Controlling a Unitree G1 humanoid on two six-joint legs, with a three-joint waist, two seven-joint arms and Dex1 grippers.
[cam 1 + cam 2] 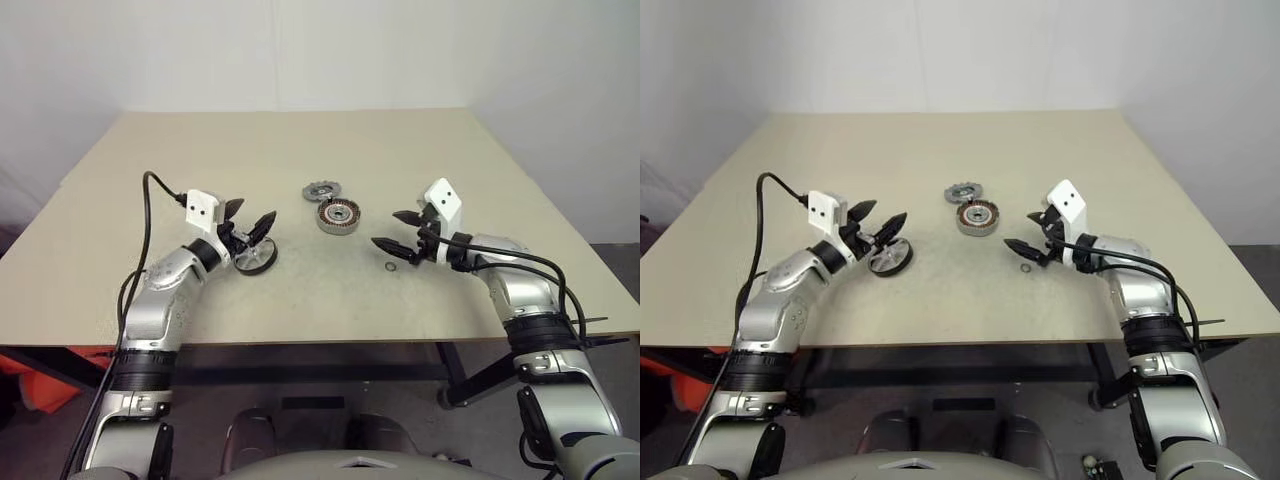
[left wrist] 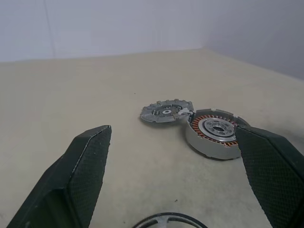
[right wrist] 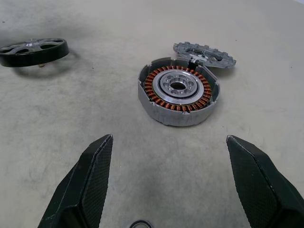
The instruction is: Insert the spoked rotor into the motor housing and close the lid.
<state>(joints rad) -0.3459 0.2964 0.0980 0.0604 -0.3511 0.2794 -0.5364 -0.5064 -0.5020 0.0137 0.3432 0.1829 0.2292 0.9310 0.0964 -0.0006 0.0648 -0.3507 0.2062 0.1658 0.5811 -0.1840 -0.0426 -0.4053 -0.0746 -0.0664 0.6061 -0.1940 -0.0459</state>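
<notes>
Both arms stretched forward over a beige worktop (image 1: pixel 470 150), forearms angled inward toward each other.

Left gripper (image 1: pixel 248 217) held low and close to level, pointing forward and toward the right, jaws spread wide with nothing between them. Directly under and just beside its fingertips (image 1: pixel 264 221): spoked rotor (image 1: pixel 257 257), a black wheel-like ring lying flat on the worktop, not pinched. Black cable looping up from the left forearm to a white block on the wrist.

Right gripper (image 1: pixel 394 229) tipped slightly downward, pointing forward and toward the left, jaws likewise spread wide and holding nothing. Small dark ring (image 1: pixel 389 266) lying flat on the worktop just below its lower fingertip, apart from it.

Motor housing (image 3: pixel 178 91) resting flat near the middle of the worktop, between the two grippers and a little farther out, touched by neither. Copper windings and silver centre facing up, top open. Lid (image 3: pixel 204 53), a toothed grey disc, lying flat just behind the housing, seemingly joined to its rim at one spot.

No readable writing, brand or label on any part.
</notes>
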